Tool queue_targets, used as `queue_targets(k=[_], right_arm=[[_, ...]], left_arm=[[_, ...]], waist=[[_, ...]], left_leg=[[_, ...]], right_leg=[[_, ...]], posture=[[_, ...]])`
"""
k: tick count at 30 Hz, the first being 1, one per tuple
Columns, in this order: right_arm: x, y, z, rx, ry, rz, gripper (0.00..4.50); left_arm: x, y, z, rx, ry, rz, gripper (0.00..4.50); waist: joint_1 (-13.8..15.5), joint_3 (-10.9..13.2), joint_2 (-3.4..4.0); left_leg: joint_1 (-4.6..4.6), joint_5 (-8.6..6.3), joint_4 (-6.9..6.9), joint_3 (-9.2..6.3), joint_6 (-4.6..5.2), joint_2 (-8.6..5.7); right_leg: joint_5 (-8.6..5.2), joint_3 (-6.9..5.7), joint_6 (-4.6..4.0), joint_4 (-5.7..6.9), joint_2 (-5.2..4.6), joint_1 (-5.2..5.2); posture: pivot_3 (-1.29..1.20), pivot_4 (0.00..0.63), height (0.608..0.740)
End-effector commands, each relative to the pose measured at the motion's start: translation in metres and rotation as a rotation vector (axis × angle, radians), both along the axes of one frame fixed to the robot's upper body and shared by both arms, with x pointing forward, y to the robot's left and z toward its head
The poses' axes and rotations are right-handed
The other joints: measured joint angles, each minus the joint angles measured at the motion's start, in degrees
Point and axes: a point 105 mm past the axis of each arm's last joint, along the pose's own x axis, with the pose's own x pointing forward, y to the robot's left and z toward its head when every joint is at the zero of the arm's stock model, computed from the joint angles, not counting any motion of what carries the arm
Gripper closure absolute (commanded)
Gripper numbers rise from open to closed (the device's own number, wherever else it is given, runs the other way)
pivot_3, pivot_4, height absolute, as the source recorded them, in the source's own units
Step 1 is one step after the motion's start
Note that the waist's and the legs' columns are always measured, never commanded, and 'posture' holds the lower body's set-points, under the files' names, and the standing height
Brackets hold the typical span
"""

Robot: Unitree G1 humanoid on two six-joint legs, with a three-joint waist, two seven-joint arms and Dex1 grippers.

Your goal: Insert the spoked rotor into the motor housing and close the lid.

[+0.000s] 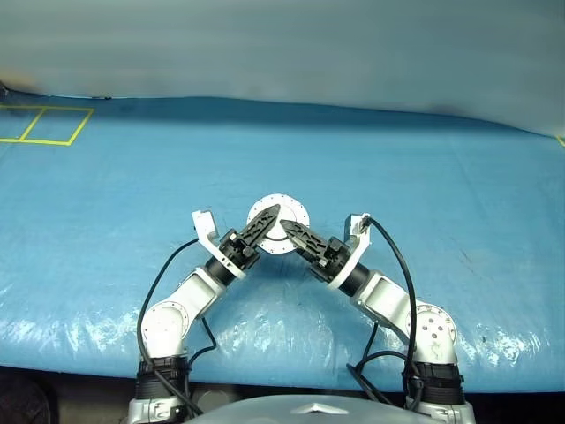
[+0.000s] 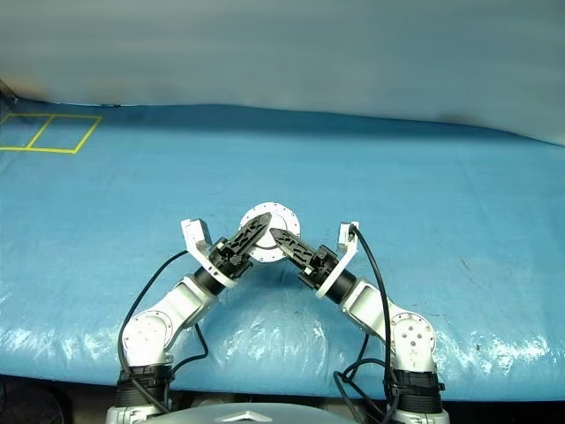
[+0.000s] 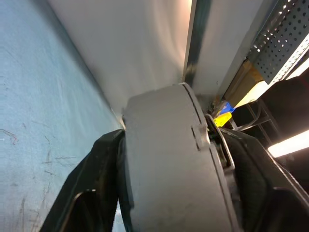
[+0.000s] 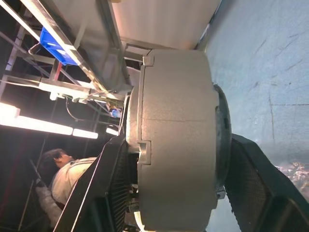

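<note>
Blue table point(image 1: 459, 265): motor housing point(image 1: 278, 224) with lid point(image 4: 145, 145) closed is held up near its middle, left pincer point(image 1: 265, 226) and right pincer point(image 1: 296, 233) both clamped on housing sides.

Head pair looking down over blue table point(image 1: 106, 221), wrist views close against motor housing point(image 4: 176, 140)

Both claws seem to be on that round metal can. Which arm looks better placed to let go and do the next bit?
Probably the right. The right gripper has the housing squarely between its fingers; the left gripper straddles it too.
</note>
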Motion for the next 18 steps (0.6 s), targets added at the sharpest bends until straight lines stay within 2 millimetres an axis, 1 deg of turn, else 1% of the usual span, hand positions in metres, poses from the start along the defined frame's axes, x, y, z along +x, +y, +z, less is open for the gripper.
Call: queue_targets(k=[1,2,5,9,18], right_arm=[[-0.004,0.010,0.032,0.085,-0.114,0.051,2.08],[-0.004,0.010,0.032,0.077,-0.118,0.047,2.08],[-0.002,0.009,0.033,0.076,-0.124,0.027,2.08],[0.000,0.008,0.034,0.070,-0.139,0.006,2.08],[0.003,0.008,0.034,0.058,-0.155,-0.023,2.08]], left_arm=[[-0.007,-0.013,-0.009,0.030,0.035,-0.084,1.78],[-0.007,-0.012,-0.008,0.017,0.033,-0.083,1.78],[-0.006,-0.007,-0.008,0.017,0.025,-0.075,1.97],[-0.005,-0.005,-0.013,0.041,0.040,-0.077,1.97],[0.001,0.010,-0.007,0.000,0.011,-0.009,1.97]], waist=[[0.0,0.0,0.00],[0.0,0.0,0.00],[0.0,0.0,0.00],[0.0,0.0,0.00],[0.0,0.0,0.00]], left_leg=[[0.00,0.00,0.00,0.00,0.00,0.00],[0.00,0.00,0.00,0.01,0.00,0.00],[0.00,0.00,0.01,0.01,0.00,0.00],[0.00,0.00,0.01,0.01,0.00,0.00],[0.00,0.00,0.01,0.01,0.00,0.00]], right_leg=[[0.00,0.00,0.00,0.00,0.00,0.00],[0.00,0.01,0.00,0.00,0.00,0.00],[0.00,0.01,0.00,-0.01,0.00,0.00],[0.00,0.00,0.00,0.00,0.00,0.00],[0.01,0.01,0.01,0.00,0.00,0.00]], posture=[[0.00,0.150,0.740],[0.00,0.150,0.740],[0.00,0.150,0.740],[0.00,0.150,0.740],[0.00,0.150,0.740]])
